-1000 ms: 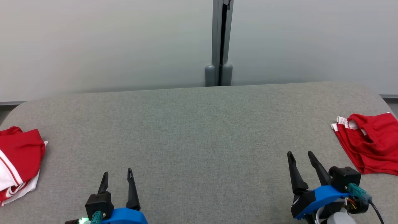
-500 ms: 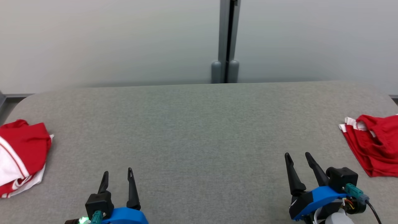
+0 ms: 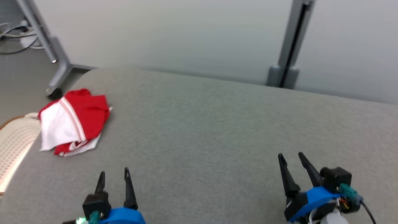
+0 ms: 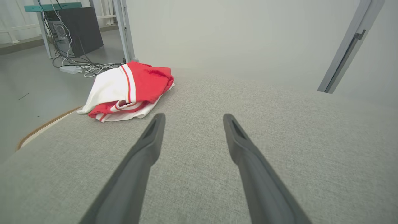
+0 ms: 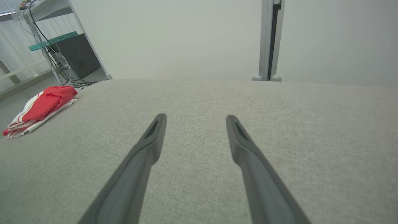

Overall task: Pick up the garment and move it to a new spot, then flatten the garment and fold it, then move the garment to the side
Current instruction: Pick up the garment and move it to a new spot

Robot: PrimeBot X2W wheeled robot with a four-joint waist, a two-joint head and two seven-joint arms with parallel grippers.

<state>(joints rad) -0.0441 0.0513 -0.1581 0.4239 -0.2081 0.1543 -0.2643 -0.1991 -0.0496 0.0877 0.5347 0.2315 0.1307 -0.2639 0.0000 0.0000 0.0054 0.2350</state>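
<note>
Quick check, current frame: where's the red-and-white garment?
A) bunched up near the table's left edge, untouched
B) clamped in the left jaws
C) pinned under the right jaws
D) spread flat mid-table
A: the garment lies crumpled by the left edge of the grey table, and both sets of jaws stand open and empty, well apart from it.

Red and white garment (image 3: 74, 121), loosely bunched, lying near the grey padded table's (image 3: 217, 130) far-left corner

No text (nor any label or number) can be read anywhere.
</note>
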